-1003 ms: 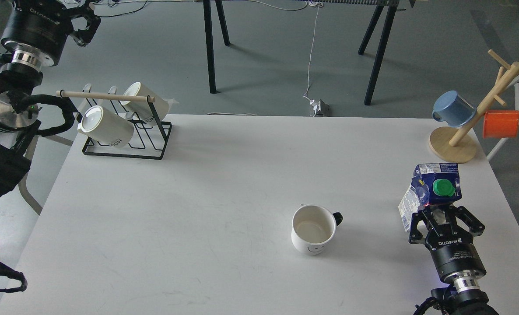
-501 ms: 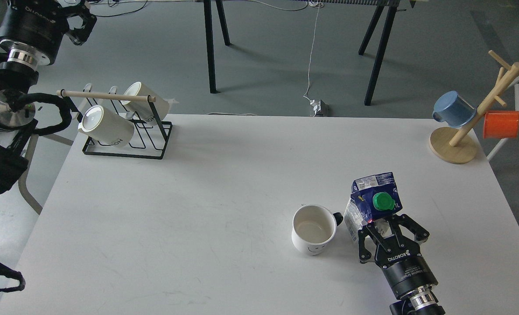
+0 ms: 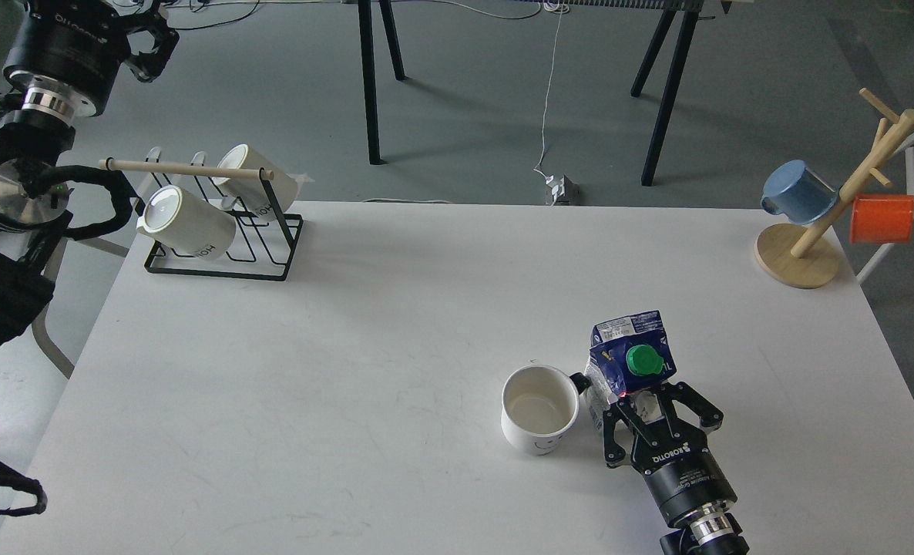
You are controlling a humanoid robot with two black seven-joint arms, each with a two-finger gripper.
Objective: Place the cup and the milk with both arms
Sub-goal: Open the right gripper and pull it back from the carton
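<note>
A white cup (image 3: 538, 410) with a smiley face and a black handle stands upright on the white table (image 3: 349, 347), right of centre. A blue milk carton (image 3: 629, 360) with a green cap is right beside it, touching the cup's handle. My right gripper (image 3: 642, 405) is shut on the milk carton from the near side and holds it upright. My left gripper (image 3: 137, 38) is far off at the top left, above the floor beyond the table. It holds nothing, and its fingers are too dark to tell apart.
A black wire rack (image 3: 218, 231) with a wooden bar and two white mugs stands at the back left. A wooden mug tree (image 3: 811, 231) with a blue mug and an orange mug stands at the back right. Black table legs stand on the floor behind.
My right gripper has carried the milk carton leftward to the cup. The carton has pushed the cup slightly to the left. The left arm has barely moved.
</note>
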